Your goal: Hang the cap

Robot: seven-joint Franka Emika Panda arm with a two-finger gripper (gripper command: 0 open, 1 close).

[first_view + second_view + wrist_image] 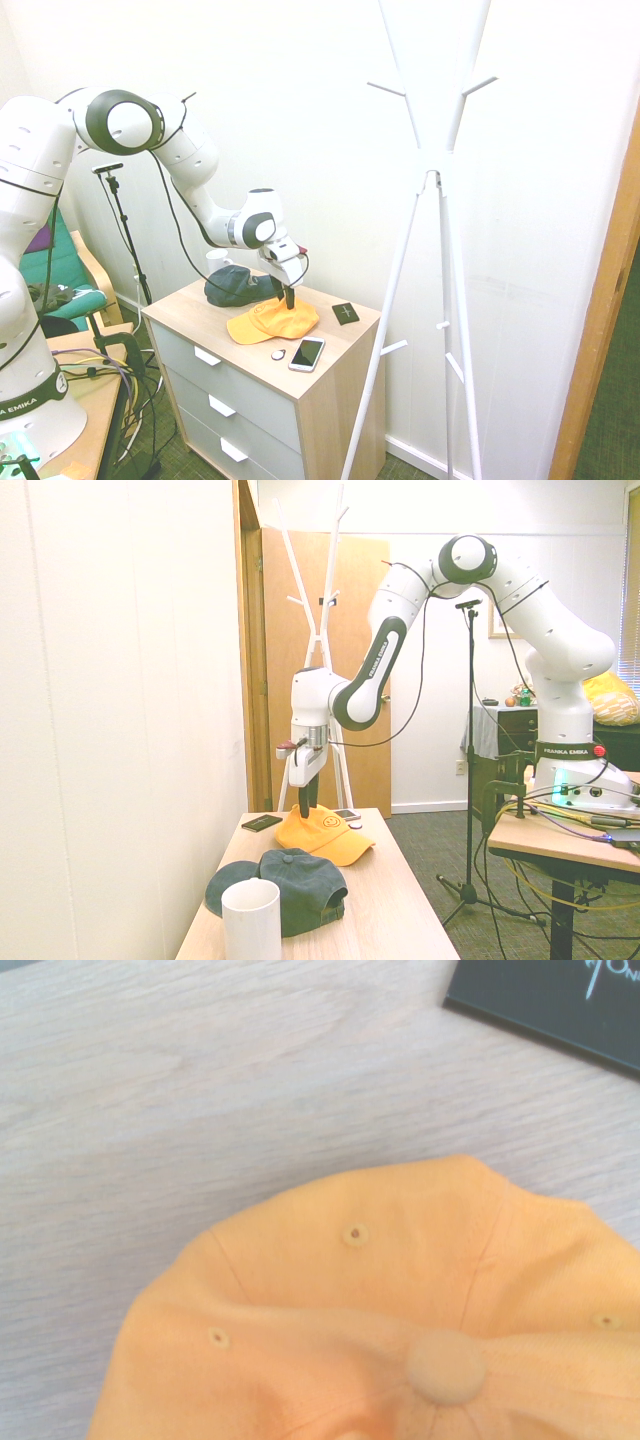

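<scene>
Yellow cap (285, 319) on wooden dresser (205, 312), white coat rack (437, 185) beside, pale wall (300, 120)

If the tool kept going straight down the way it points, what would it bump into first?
The yellow cap; the tool seems already at its crown, though exact contact is hard to judge.

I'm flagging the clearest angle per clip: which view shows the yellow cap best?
The second exterior view: the yellow cap shows crown, brim and smiley. The first exterior view shows it smaller, brim included; the wrist view, only part of its crown.
</scene>
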